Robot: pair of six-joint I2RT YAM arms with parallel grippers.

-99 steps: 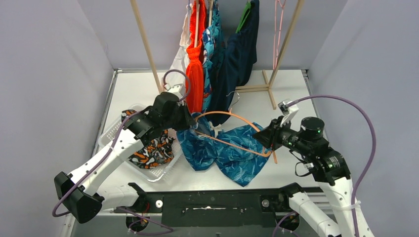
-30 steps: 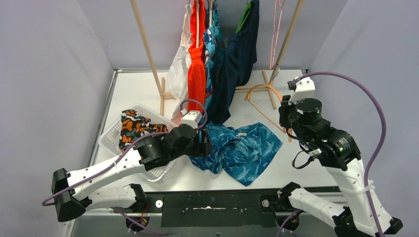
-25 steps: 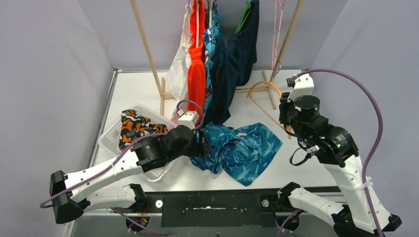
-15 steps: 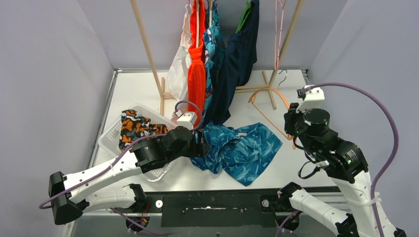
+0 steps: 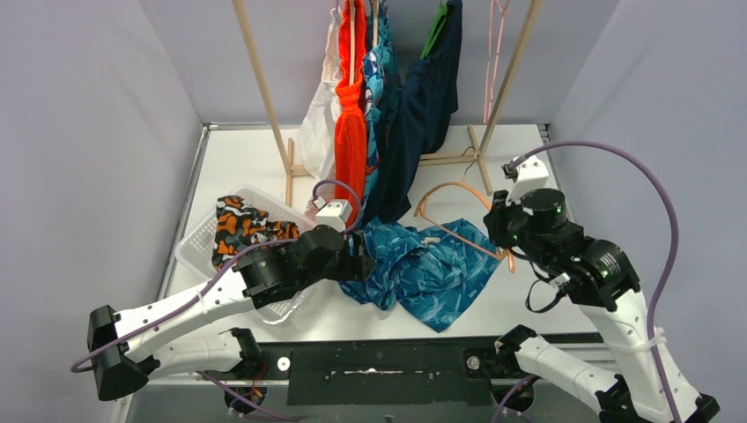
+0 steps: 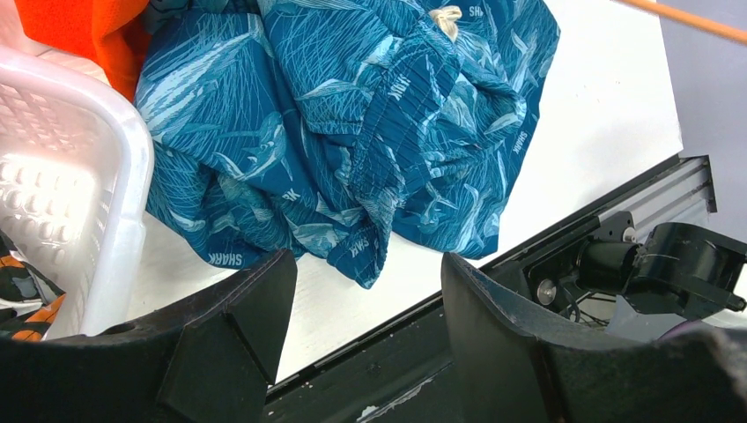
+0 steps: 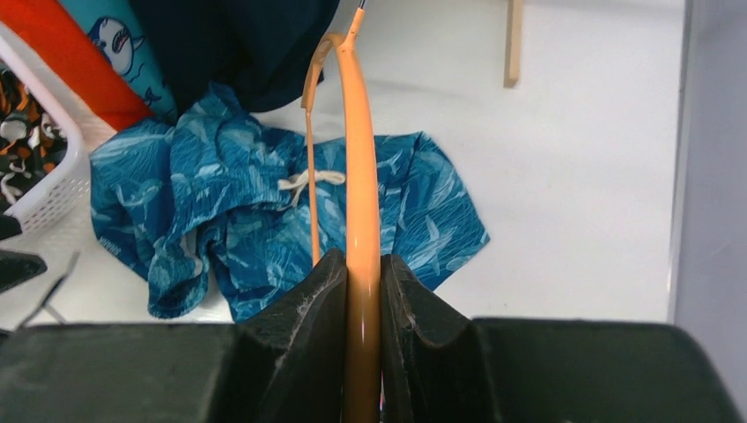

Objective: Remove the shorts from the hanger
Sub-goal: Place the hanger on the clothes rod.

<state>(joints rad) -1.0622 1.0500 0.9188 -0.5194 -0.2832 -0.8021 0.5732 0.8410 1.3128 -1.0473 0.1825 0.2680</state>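
Right wrist view: right gripper [image 7: 361, 273] clamps a thin orange hanger [image 7: 358, 159] above the crumpled blue patterned fabric shorts [image 7: 220, 203]; left gripper [image 6: 366, 291] gapes wide at their edge.

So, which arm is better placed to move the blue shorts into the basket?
Left. Its open gripper is right over the blue shorts, beside the basket. The right gripper is shut on the orange hanger, so it is not free.
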